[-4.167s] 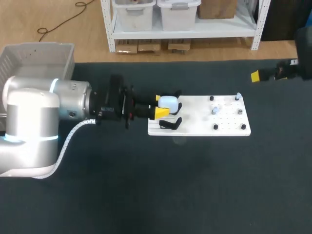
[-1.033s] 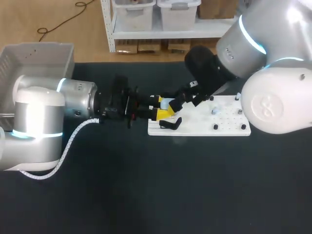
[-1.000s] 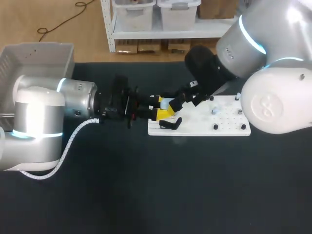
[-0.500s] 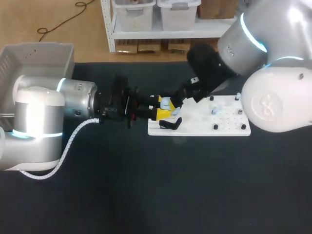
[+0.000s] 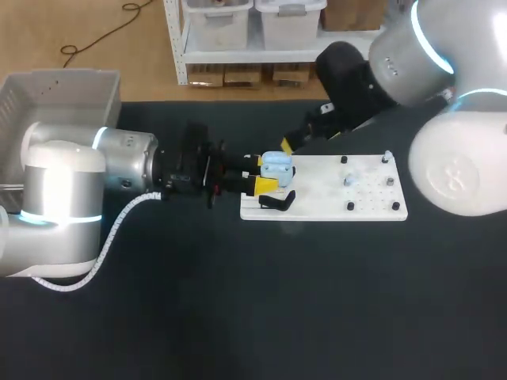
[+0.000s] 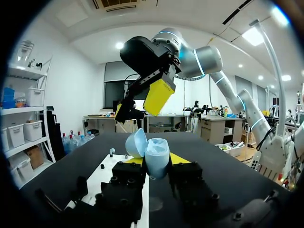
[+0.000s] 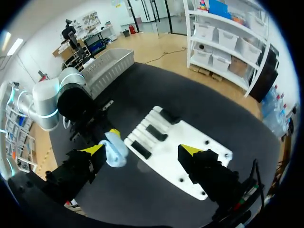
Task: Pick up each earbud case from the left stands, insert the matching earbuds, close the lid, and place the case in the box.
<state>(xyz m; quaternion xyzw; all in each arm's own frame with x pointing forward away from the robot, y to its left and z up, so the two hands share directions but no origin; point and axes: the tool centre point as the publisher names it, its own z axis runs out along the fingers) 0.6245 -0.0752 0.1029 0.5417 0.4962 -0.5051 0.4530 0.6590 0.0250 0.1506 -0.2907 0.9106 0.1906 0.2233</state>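
A dark, matte table [image 5: 238,301] is carrying a flat white board [image 5: 372,198], with black stands [image 5: 277,202] at its left end and small pegs [image 5: 349,207] toward the right. A grey ribbed box [image 5: 63,91] is sitting at the table's far left corner. The left gripper [image 5: 261,172] is clamping the earbud case [image 5: 276,165] between its yellow tips just over the board's left end. The case is pale blue, smooth and rounded, with its lid open. The right gripper [image 5: 289,145] is hanging just beyond it, not touching it.

In the left wrist view, the left gripper [image 6: 156,164] is pressing both sides of the case [image 6: 156,154], which is sitting upright. The lid [image 6: 136,142] is tilting back like a glossy shell.

In the right wrist view, the right gripper [image 7: 141,150] is standing wide open over the board [image 7: 180,137] with nothing in its grasp. The case [image 7: 114,148] is showing just beside one of its tips.
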